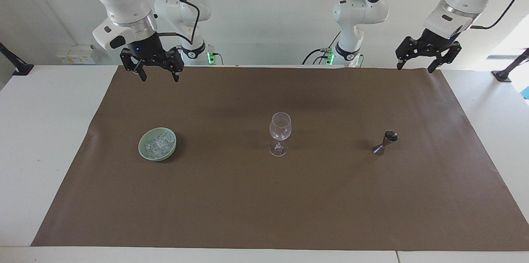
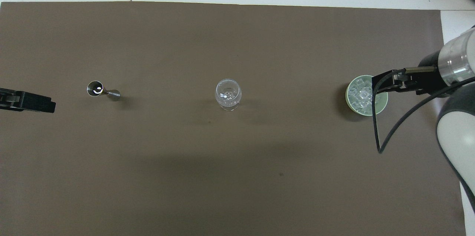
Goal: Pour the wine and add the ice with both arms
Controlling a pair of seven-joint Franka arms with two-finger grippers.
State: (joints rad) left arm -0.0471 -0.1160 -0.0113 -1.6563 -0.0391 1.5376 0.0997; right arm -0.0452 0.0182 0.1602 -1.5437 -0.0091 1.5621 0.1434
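Green bowl (image 1: 157, 144): lower left, heaped with ice (image 1: 159, 143).
Wine glass (image 1: 280, 132): centre, upright.
Jigger (image 1: 386, 142): right, upright.
Right gripper (image 1: 158, 72), left gripper (image 1: 414, 64): released, raised.

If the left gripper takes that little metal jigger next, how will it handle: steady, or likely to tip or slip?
The jigger stands on a narrow foot with a flared cup on top, so a sideways nudge would probably topple it. Its metal looks smooth, so it may slip in the fingers; gripping at the thin waist seems safest. It looks rigid and small, likely light.
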